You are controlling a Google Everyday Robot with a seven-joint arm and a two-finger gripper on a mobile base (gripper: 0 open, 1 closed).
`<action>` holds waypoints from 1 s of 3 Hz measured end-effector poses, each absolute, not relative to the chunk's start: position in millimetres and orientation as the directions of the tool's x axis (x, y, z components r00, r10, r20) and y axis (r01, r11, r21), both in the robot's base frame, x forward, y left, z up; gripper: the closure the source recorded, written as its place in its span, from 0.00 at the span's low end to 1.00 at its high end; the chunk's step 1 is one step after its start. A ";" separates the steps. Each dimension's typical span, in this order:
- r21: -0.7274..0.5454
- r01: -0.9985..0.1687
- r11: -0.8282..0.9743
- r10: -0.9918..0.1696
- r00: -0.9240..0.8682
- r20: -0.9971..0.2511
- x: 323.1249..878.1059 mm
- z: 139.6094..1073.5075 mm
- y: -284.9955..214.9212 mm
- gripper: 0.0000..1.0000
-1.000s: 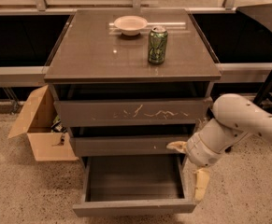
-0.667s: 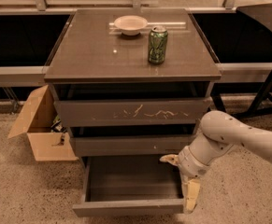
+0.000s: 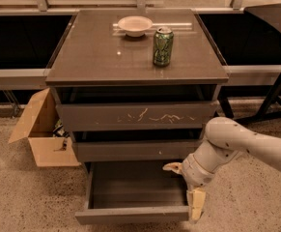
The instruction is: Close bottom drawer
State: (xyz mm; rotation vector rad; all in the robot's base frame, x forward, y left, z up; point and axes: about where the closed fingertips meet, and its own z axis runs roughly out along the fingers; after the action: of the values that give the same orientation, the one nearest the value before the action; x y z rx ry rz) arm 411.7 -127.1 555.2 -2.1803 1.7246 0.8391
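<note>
Since it sits nearest the camera, start with the bottom drawer (image 3: 130, 215) — the wide, shallow dark-grey one with a plain, handle-less front. It's pulled well out of the cabinet, down at floor level. Right at its front right corner is the robot's two-finger gripper (image 3: 184, 186), on the end of a chunky white arm (image 3: 246, 141) that comes in from the right. The tan fingers (image 3: 196, 204) are splayed wide with nothing between them: one points down beside the end of the drawer front, the other sticks out left over the drawer's right side. Can't tell if the lower one actually touches the panel. Above that is the middle dark-grey drawer with a small white speck (image 3: 135, 150), out just a little, and then the widest drawer with white scratches (image 3: 135, 115), also slightly out. An open brown cardboard box (image 3: 43, 139) sits on the speckled floor just left of the cabinet. Up on the smooth grey-brown cabinet top (image 3: 96, 57) a green drinks can (image 3: 163, 46) stands upright, and a small white bowl (image 3: 135, 25) sits behind it — a bit to the left. Black metal stand legs (image 3: 275, 98) are off to the far right.
</note>
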 end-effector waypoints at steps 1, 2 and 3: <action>0.189 -0.924 -0.332 -0.782 0.158 -0.603 406.0 508.2 -115.9 0.00; 0.254 -0.893 -0.373 -0.765 0.141 -0.629 392.9 438.7 -104.9 0.00; 0.295 -0.874 -0.385 -0.764 0.123 -0.634 381.5 384.5 -99.0 0.00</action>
State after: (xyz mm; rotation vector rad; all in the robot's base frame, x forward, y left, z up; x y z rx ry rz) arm 381.5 -99.0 384.5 -2.2365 1.6482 1.1100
